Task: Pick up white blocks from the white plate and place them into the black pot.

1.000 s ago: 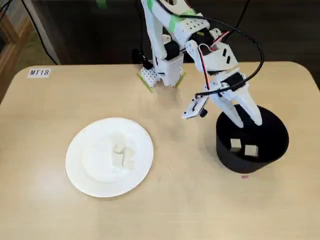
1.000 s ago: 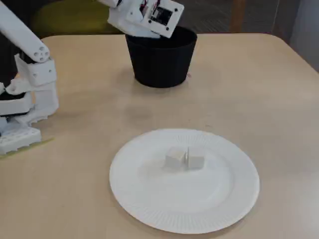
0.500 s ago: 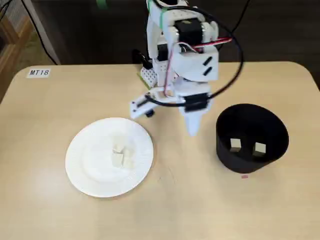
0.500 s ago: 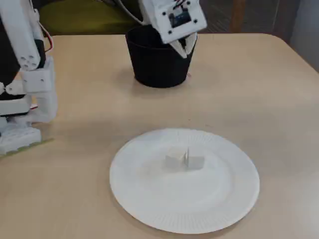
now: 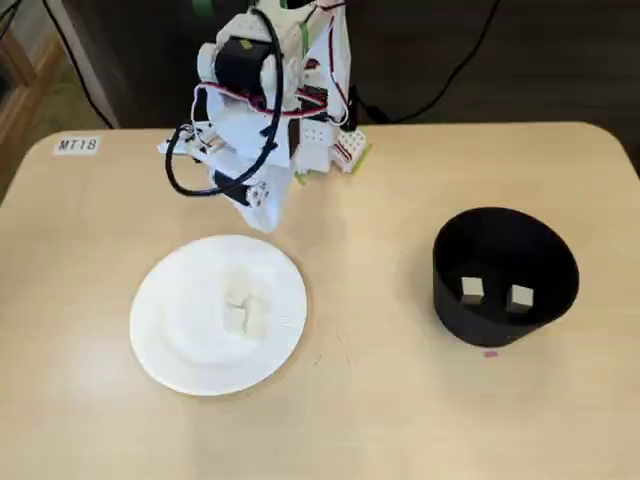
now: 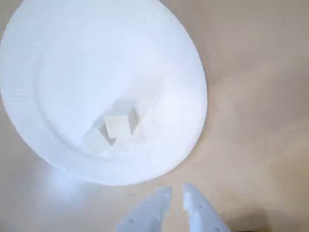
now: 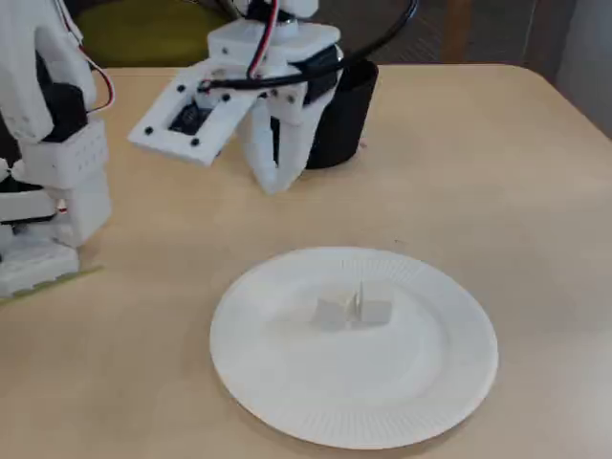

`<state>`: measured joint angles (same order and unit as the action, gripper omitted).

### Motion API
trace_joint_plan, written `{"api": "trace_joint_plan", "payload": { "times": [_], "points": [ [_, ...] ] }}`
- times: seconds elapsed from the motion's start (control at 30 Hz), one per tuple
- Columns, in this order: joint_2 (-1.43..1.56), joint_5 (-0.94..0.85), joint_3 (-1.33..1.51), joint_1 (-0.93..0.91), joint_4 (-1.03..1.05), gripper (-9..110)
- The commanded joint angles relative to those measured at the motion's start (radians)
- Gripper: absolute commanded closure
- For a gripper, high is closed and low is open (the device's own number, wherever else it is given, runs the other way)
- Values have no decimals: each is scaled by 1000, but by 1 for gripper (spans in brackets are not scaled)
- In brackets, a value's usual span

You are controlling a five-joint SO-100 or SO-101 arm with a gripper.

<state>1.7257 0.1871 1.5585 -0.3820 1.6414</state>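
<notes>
**Claw empty near plate rim; blocks split between plate and pot**

Landmark: the white plate [image 5: 218, 314], lying flat on the tan bench [image 5: 380, 410].

1. Claw [image 7: 274, 182]: hangs above the bench just beyond the plate's rim, on the side toward the arm's base, tips pointing down. In the wrist view the claw [image 6: 176, 193] shows its two tips nearly together, with only a narrow gap between them. Nothing is held between them.

2. White blocks on the plate [image 5: 247, 314]: a small cluster touching one another, close to the plate's centre. In the wrist view the cluster [image 6: 112, 129] lies well inside the ribbed rim. The exact count cannot be told, as the cubes blend into the plate.

3. Black pot [image 5: 460, 310]: stands upright on the bench, well apart from the plate, to its right in a fixed view. Two white blocks in the pot [image 5: 495, 294] rest side by side on its floor, not touching.

4. A label marked "MT18" [image 5: 78, 145] is stuck to the bench beyond the plate, near the far left corner.
</notes>
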Motion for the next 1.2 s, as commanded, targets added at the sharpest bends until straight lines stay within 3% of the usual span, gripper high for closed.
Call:
{"api": "trace_joint_plan", "payload": {
  "times": [0.0,0.27,1.17],
  "points": [
    [-5,-48,12,-54,8,78],
    [-147,-103,21,-129,-51,68],
    [-370,-17,23,-17,-407,77]
  ]
}}
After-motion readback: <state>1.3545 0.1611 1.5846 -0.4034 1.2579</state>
